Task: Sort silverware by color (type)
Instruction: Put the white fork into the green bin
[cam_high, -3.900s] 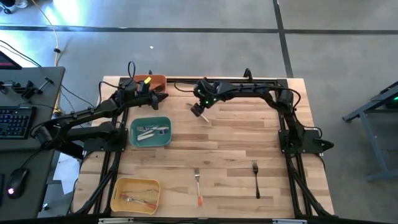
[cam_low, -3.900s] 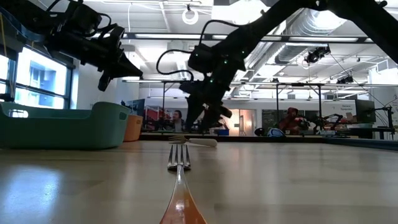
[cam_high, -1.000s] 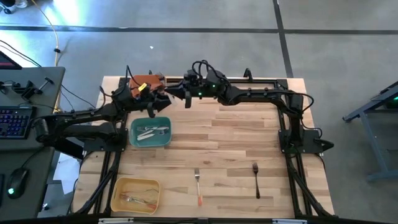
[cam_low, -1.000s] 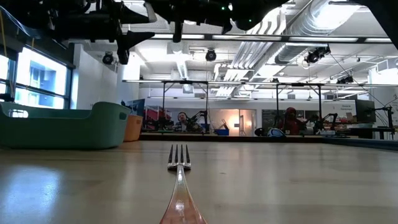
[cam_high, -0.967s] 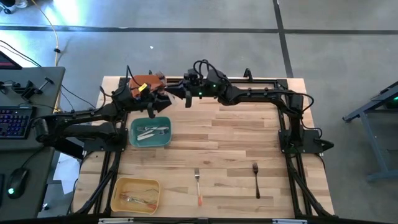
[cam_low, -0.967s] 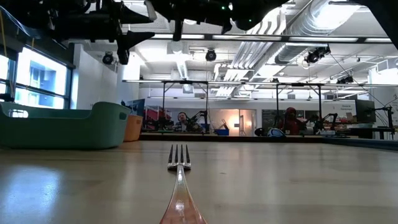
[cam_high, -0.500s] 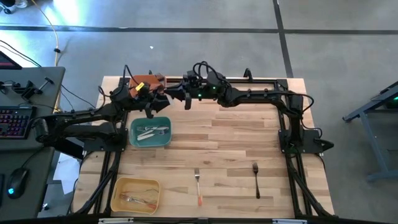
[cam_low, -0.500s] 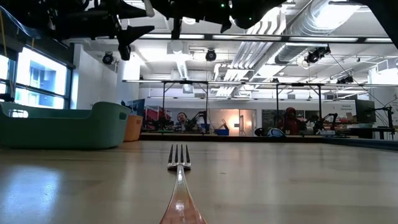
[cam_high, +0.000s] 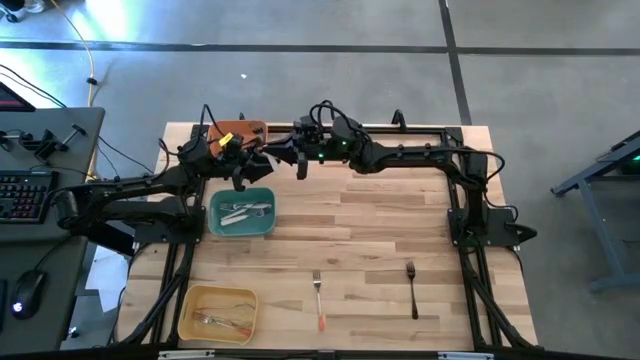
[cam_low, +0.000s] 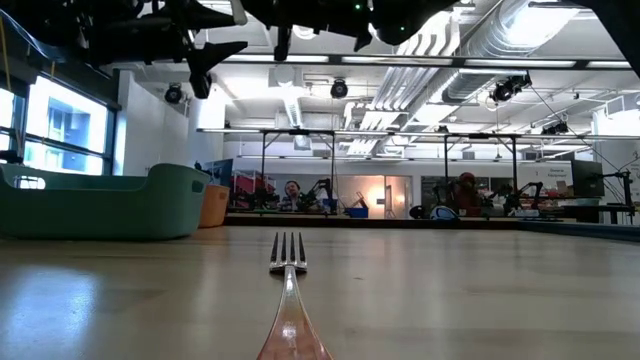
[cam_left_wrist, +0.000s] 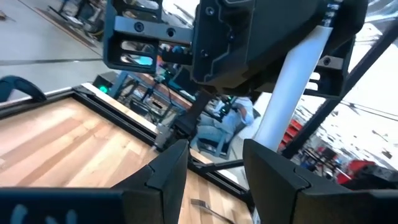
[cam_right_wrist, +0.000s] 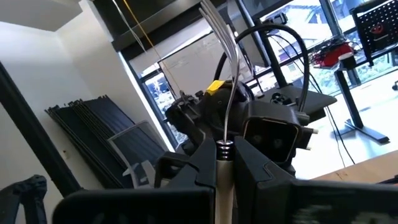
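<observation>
I read no writing anywhere. My right tool (cam_right_wrist: 222, 163) pinches a white-handled utensil (cam_right_wrist: 225, 106); left tool (cam_left_wrist: 214, 165) spread (both changed), raised over the desk (cam_high: 400, 220).

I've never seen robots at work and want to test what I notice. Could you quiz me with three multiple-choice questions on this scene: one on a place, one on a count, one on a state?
1. Where does the orange-handled fork lie?
A on the floor
B on the table, between the yellow bin and the black fork
C in a person's hand

2. How many utensils lie loose on the table, outside the bins?
A two
B five
C none

3. The right gripper is:
A wide open and empty
B shut on a white-handled utensil
C resting on the table

Answers:
1. B: the high view shows it there.
2. A: only the two forks lie loose.
3. B: the right wrist view shows the fingers closed on the utensil.
</observation>
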